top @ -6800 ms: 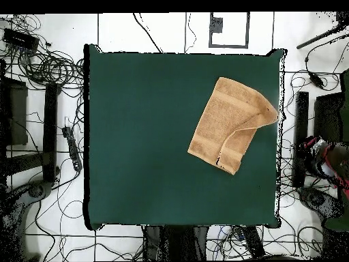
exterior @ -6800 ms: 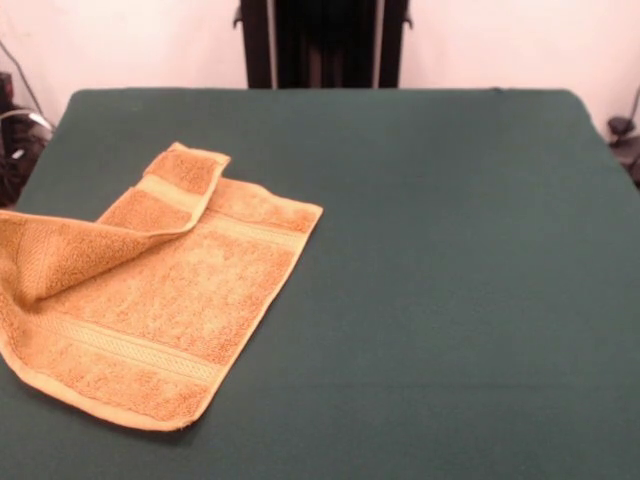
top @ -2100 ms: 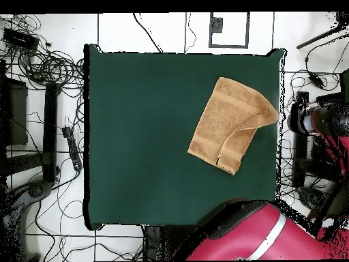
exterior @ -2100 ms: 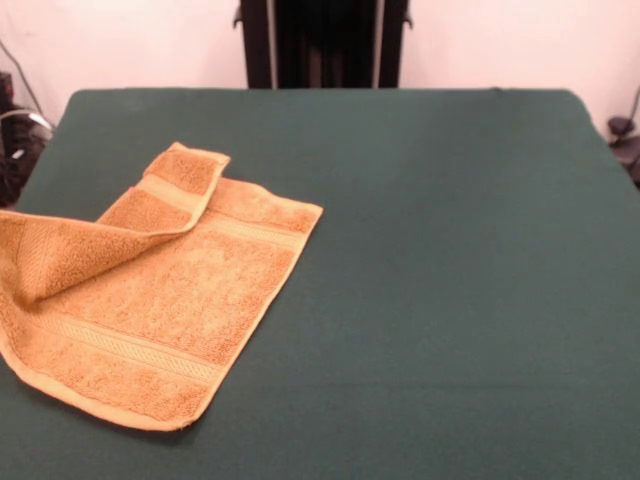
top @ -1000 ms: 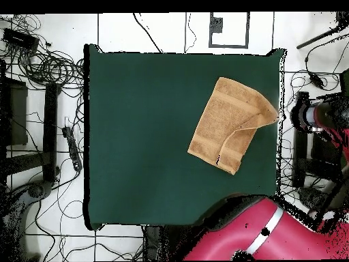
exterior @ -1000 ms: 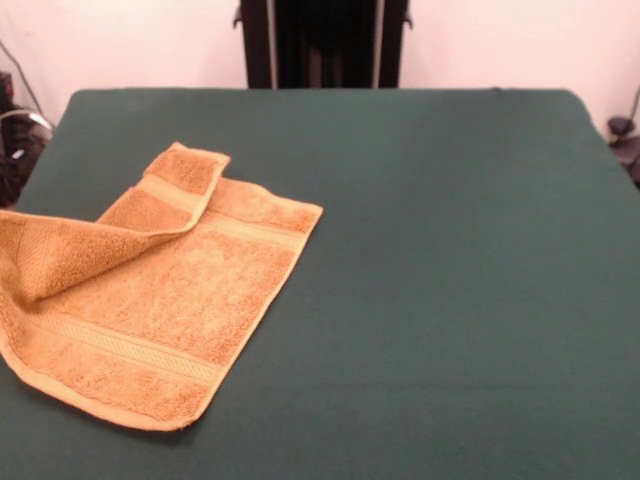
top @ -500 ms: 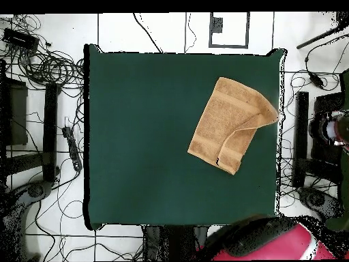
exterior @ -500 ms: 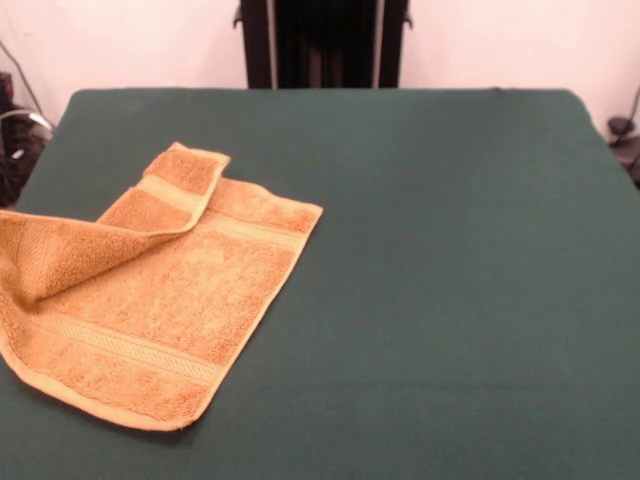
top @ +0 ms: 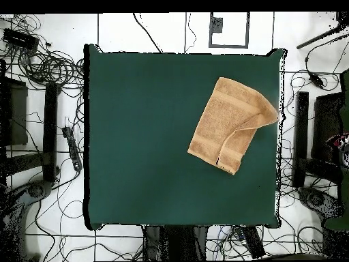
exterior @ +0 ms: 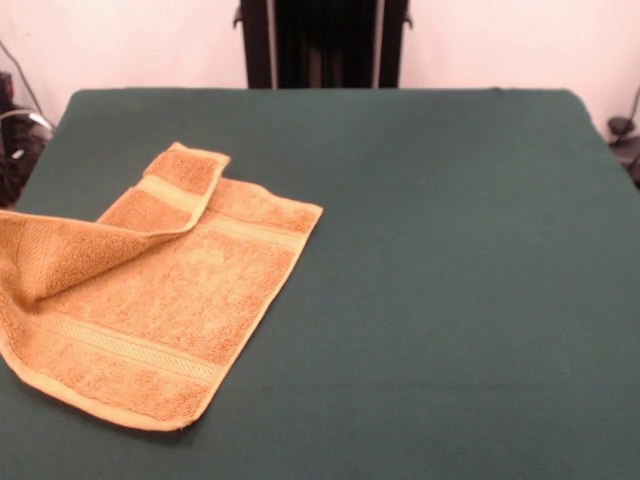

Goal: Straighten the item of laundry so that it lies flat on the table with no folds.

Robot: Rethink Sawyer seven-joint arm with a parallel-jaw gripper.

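The golden-orange towel (exterior: 160, 300) lies at the left of the dark green table (exterior: 450, 250) in the front view, close to the left edge. One corner is folded over onto the towel, so a flap (exterior: 120, 230) rests on its far left part. Paler woven bands cross it near both ends. In the overhead view the towel (top: 228, 123) lies at the table's (top: 150, 136) right side, with the folded flap toward the right edge. No gripper or arm shows over the table in either view.
The robot's black pedestal (exterior: 322, 42) stands behind the table's far edge. Cables and stands (top: 48, 123) lie on the floor around the table. The towel's left corner reaches the table's left edge in the front view.
The red arm that showed at the bottom right of the overhead view has swung almost out of the picture. The towel has not moved.
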